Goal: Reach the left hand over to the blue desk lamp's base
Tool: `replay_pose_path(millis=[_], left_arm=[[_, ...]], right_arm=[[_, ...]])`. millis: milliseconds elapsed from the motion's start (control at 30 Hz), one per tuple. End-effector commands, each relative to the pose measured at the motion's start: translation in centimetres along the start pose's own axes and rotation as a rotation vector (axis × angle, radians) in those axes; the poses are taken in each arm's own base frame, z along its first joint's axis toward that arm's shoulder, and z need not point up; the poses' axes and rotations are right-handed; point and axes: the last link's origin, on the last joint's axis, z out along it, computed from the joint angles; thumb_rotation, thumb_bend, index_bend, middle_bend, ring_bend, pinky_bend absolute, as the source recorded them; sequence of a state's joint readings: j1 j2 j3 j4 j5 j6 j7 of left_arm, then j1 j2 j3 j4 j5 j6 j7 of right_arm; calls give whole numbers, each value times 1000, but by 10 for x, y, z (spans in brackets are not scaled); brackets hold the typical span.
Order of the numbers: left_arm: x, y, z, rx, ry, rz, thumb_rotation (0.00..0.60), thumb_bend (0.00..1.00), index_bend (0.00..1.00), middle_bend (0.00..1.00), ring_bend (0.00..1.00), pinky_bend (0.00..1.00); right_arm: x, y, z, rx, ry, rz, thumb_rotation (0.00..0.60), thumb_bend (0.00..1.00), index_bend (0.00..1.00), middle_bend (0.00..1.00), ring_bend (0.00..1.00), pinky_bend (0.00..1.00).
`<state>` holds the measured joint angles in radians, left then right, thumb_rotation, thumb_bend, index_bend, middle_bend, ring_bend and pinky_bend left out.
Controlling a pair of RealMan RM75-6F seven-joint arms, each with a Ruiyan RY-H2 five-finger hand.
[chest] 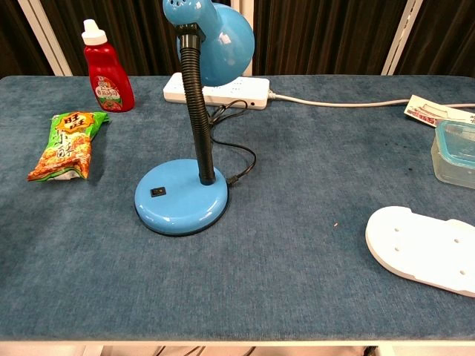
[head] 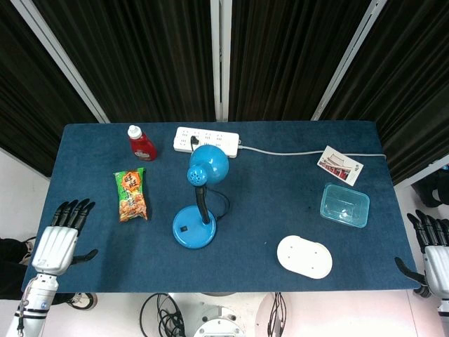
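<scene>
The blue desk lamp stands mid-table on a round blue base point(head: 193, 229) point(chest: 181, 203) with a small black switch on top. A black gooseneck rises to its blue shade point(head: 208, 166) point(chest: 211, 37). My left hand point(head: 60, 237) hovers at the table's left front corner, fingers spread and holding nothing, well left of the base. My right hand point(head: 433, 251) is at the right front edge, fingers apart and empty. The chest view shows neither hand.
A snack packet point(head: 131, 195) lies between my left hand and the lamp. A red sauce bottle point(head: 141, 143) and white power strip point(head: 206, 142) sit at the back. A clear container point(head: 344, 204), white oval lid point(head: 304, 256) and a card point(head: 340, 165) are on the right.
</scene>
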<state>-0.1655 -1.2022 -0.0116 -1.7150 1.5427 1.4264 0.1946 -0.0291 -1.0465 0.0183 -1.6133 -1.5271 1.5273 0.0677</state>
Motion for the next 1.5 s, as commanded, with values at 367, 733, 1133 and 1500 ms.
replay_pose_path(millis=[367,733,1133,1500], left_arm=[[1,0,-1,-2,2,1,600,0,63,26,0,0],[-9,14,4,-82,-31,26,600,133,52,520,443,418],[-64,76,25,-295,-255,-25,600,378,52,858,809,732],[-91,113,54,-382,-336,-13,600,408,52,842,810,729]], right_arm=[[1,-2,0,5,3,0,600,176,0,0,0,0],[6,-6,5,21,7,2,600,176,0,0,0,0],[7,0,-1,2,18,14,600,176,0,0,0,0],[9,4,-4,-13,27,15,600,176,0,0,0,0]])
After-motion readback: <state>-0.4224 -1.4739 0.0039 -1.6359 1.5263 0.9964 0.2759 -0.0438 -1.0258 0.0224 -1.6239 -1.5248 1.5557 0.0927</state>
